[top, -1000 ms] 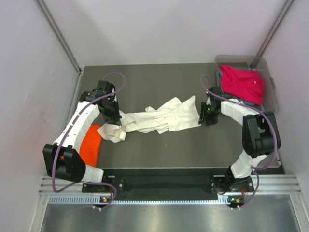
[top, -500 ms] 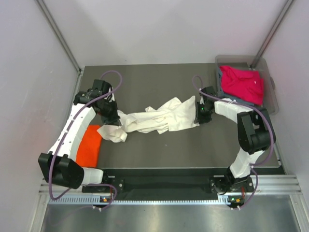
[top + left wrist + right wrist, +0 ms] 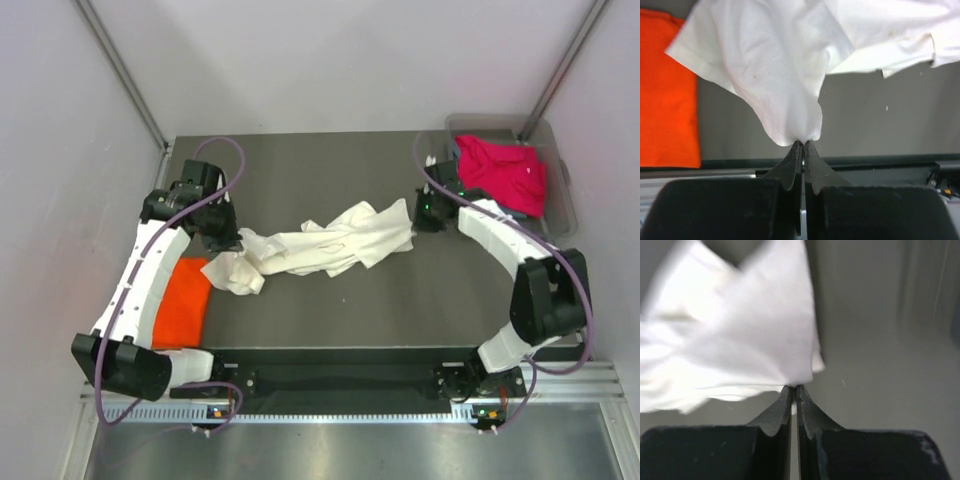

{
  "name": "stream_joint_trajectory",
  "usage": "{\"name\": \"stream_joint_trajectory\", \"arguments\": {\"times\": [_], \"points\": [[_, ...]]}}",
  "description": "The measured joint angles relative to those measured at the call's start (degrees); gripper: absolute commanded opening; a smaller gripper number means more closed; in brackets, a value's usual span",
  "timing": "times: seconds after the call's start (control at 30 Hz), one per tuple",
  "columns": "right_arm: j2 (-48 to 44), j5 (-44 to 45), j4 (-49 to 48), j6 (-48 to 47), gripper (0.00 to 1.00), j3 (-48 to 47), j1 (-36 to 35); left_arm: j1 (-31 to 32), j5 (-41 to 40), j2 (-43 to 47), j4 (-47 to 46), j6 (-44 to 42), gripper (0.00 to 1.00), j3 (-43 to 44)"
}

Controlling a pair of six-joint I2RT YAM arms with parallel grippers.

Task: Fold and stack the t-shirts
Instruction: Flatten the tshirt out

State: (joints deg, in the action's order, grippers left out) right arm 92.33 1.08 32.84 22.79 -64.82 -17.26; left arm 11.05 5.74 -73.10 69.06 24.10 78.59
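No legible text, labels, or numbers anywhere

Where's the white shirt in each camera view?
Top: white shirt stretched across the middle.
Left wrist: fills the top, tapering to the closed jaws.
Right wrist: upper left, blurred, pinched at the jaws.
Shared landmark: orange shirt, at the left in top and left wrist views; absent from right wrist.

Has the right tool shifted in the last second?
Yes. The right tool, shut on the cream-white t-shirt, moved toward the table's far edge, nearer the clear bin.
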Motion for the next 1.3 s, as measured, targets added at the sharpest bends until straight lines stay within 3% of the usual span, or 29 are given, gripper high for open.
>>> {"name": "stream_joint_trajectory", "arguments": {"times": [0.13,0.3,0.43,0.57,0.7,0.9,1.03,1.17,1.3], "points": [[-4.1,0.0,-2.2,2.4,0.0,-11.6,0.0,0.0,-6.7,-2.2,-2.4,-0.1,0.0,5.2],[3.4,0.8,-5.6,3.7,0.0,-39.4,0.1,0.0,-16.0,-11.5,-10.1,-3.4,0.0,19.6],[7.3,1.7,-6.9,4.7,0.0,-56.0,0.8,0.0,-20.6,-18.7,-18.2,-10.2,0.0,32.1],[9.3,1.7,-8.0,6.7,0.0,-67.5,3.8,0.0,-23.3,-19.6,-28.4,-17.2,0.0,37.1],[9.3,0.9,-12.9,10.7,0.0,-72.0,9.3,0.0,-24.3,-18.1,-40.9,-23.8,0.0,38.3],[8.1,-0.7,-16.8,13.6,0.0,-72.1,14.1,0.0,-24.2,-18.1,-52.0,-31.6,0.0,45.3],[1.5,-2.7,-16.9,13.0,0.0,-64.6,14.3,0.0,-24.5,-14.3,-55.8,-34.2,0.0,41.8],[-14.8,-3.8,-14.8,12.8,0.0,-45.6,13.4,0.0,-27.3,-2.9,-56.5,-32.4,0.0,25.0],[-38.0,-3.7,-9.0,13.6,0.0,-20.9,9.6,0.0,-32.1,13.8,-54.1,-25.5,0.0,0.3]]}}
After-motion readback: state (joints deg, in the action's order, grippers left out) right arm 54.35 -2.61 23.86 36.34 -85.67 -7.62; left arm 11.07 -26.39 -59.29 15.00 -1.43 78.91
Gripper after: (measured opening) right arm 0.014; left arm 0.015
